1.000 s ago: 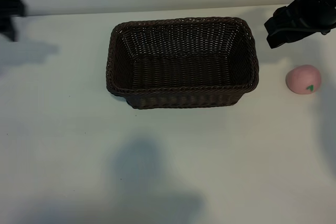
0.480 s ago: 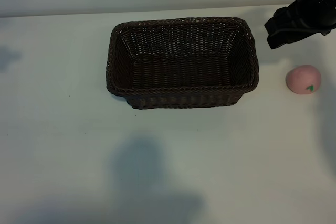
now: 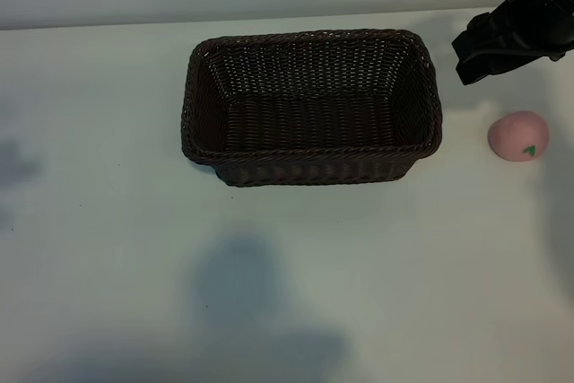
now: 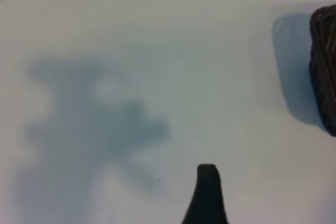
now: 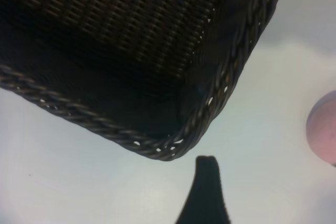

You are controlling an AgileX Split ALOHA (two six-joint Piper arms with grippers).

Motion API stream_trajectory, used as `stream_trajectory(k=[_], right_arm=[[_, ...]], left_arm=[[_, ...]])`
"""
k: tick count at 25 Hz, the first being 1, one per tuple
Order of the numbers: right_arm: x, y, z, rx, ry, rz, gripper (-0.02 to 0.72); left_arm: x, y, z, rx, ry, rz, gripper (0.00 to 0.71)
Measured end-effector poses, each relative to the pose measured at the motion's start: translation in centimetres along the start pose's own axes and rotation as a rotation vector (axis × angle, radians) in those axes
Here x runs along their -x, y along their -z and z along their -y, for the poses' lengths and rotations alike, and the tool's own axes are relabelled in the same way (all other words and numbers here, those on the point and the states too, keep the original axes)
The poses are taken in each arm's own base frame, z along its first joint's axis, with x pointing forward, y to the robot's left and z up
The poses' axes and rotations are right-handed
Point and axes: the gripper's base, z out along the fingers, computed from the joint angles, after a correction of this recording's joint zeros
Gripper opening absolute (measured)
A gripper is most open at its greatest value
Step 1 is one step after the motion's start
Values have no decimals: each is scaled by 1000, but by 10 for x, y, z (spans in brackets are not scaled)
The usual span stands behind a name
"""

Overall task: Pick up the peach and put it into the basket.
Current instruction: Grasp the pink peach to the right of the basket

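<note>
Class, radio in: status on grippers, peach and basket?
Right gripper closed, up beside the basket. Left gripper out of exterior view, closed. Peach on table, right of basket, untouched. Nothing in the way.

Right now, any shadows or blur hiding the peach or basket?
Exterior view: soft shadows on the table, peach and basket clear. Right wrist view: peach cut off at the edge, blurred. Left wrist view: arm shadow, basket corner blurred.
</note>
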Motion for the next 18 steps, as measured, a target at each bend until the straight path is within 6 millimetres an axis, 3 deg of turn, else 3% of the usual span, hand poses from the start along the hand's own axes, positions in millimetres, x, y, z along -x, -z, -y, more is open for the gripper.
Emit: stream_trajectory(k=[5, 11, 18], right_arm=[[0, 0, 0, 0, 0, -1, 585], [0, 0, 0, 0, 0, -1, 585], [0, 0, 0, 1, 0, -4, 585]], left_arm=[[-57, 18, 10, 16, -17, 12, 596], [-120, 8, 18, 19, 21, -36, 596], [-162, -14, 14, 102, 145, -47, 596]])
